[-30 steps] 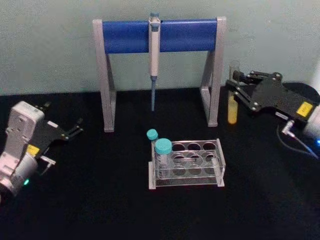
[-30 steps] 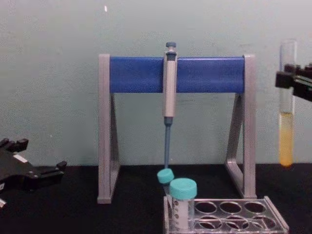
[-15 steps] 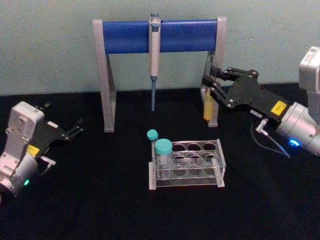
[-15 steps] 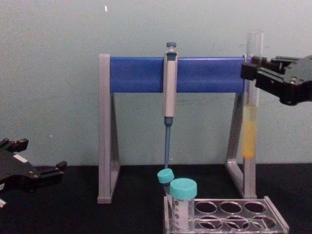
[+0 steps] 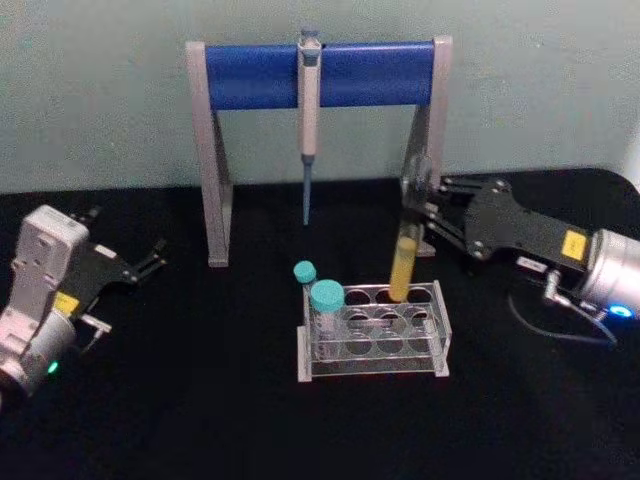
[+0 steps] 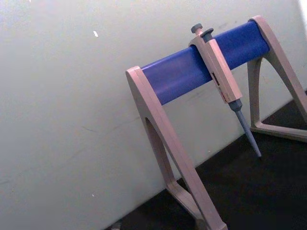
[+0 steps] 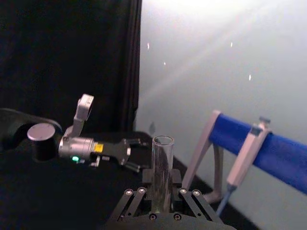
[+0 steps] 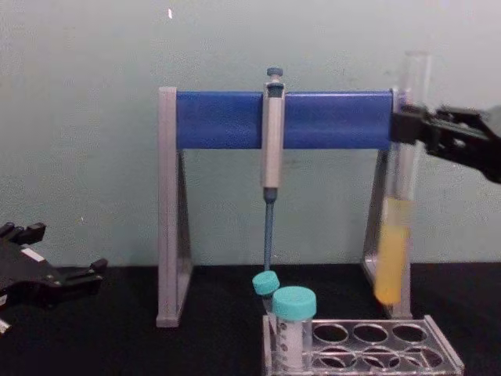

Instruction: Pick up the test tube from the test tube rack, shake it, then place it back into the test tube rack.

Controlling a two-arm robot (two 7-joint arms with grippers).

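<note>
Black worktop (image 5: pixel 200 400) runs under everything, and over at nine o'clock the left gripper (image 5: pixel 150 258) sits parked, its jaws spread and holding nothing. At twelve o'clock, against the wall, stands the grey-and-blue pipette stand (image 5: pixel 250 75) with the pipette (image 5: pixel 308 110) hanging from its bar. In the middle lies the test tube rack (image 5: pixel 441 318), clear plastic, with two teal-capped tubes (image 5: pixel 326 295) upright at its nine o'clock end and the other holes open. Just above the rack's twelve o'clock row hangs the test tube (image 5: pixel 408 232), its yellow liquid in the lower part and its open mouth leaning away toward one o'clock. The right gripper (image 5: pixel 418 205), reaching in from three o'clock, has its jaws pinching the glass well above the liquid. From the chest view the rounded bottom of the tube looks to be clear of the rack, near but not in any hole. To my eye this is the shaking step: next the tube wants more shaking in the air, and only then bringing upright, its tip centred over one free hole in that far row, then a slow straight descent before the jaws let go.
</note>
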